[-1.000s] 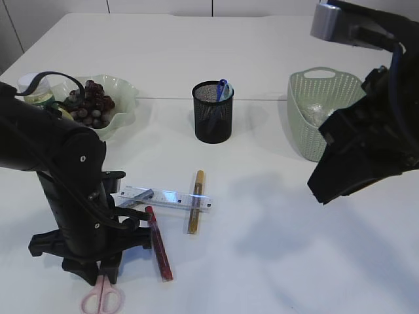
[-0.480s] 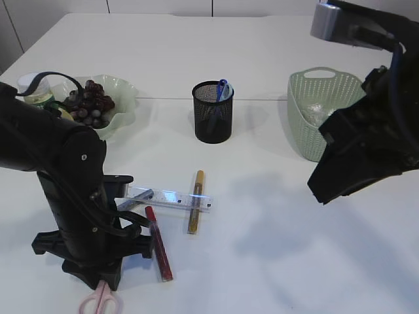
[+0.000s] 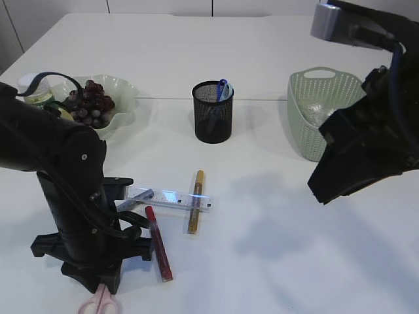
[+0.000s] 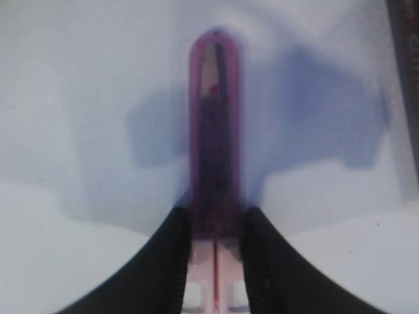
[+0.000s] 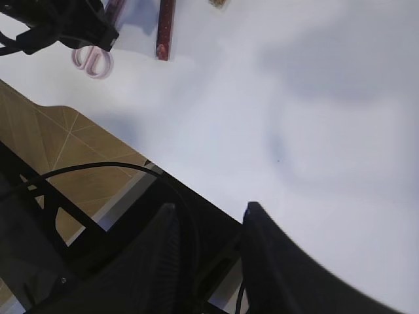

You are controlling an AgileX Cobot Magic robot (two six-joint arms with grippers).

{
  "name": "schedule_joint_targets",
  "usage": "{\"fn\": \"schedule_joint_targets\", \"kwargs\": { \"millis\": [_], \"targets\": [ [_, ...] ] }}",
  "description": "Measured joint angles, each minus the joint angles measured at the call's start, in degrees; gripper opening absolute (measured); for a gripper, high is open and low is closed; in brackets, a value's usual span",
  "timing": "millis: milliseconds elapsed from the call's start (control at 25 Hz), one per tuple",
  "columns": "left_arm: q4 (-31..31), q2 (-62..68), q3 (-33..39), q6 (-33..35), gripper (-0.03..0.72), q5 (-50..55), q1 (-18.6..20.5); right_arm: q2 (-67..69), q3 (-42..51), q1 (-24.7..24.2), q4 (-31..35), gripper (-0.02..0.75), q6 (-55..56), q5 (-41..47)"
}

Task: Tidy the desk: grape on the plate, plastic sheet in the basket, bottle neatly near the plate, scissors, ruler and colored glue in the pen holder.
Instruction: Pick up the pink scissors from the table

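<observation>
Exterior view shows the white desk (image 3: 275, 52) with the left gripper (image 3: 98, 284) lowered at the near left edge over the pink-handled scissors (image 3: 99, 303), whose handle loops project from beneath the black arm. Left wrist view shows the two black fingers (image 4: 177, 252) closed against both sides of the scissors (image 4: 214, 163), blades together inside a translucent pink sheath and pointing away from the camera. The right gripper (image 5: 206, 219) is raised above the right side of the desk, beside the pale green perforated plastic basket (image 3: 314, 131); its fingers stand apart with nothing between them. The basket sits near the right edge, and a crumpled clear plastic sheet (image 3: 316, 112) lies inside it. A black mesh pen holder (image 3: 213, 112) stands at mid-desk toward the far side and contains a blue pen (image 3: 222, 88). A pale green wavy-edged glass plate (image 3: 118, 104) near the left edge carries a bunch of dark red grapes (image 3: 90, 104); a clear bottle with a green label (image 3: 33, 91) stands behind the left arm, just beside the plate. A transparent plastic ruler (image 3: 169, 197) lies flat in the near-centre area, with a gold glitter glue tube (image 3: 195, 201) crossing it, and a red glitter glue tube (image 3: 158, 243) lies just beside the left gripper.
</observation>
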Motion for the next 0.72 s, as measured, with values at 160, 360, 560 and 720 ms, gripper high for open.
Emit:
{"fn": "schedule_joint_targets", "kwargs": {
  "millis": [160, 360, 560, 720],
  "targets": [
    [-0.09, 0.00, 0.00, 0.00, 0.208, 0.22, 0.00, 0.00, 0.00, 0.00, 0.00, 0.273, 0.00, 0.00],
    [-0.09, -0.51, 0.10, 0.00, 0.207, 1.06, 0.00, 0.00, 0.00, 0.00, -0.38, 0.273, 0.00, 0.00],
    [0.02, -1.12, 0.10, 0.04, 0.207, 1.06, 0.00, 0.00, 0.00, 0.00, -1.77, 0.273, 0.00, 0.00],
    [0.02, -1.12, 0.10, 0.13, 0.207, 1.06, 0.00, 0.00, 0.00, 0.00, -1.84, 0.273, 0.00, 0.00]
  ]
}}
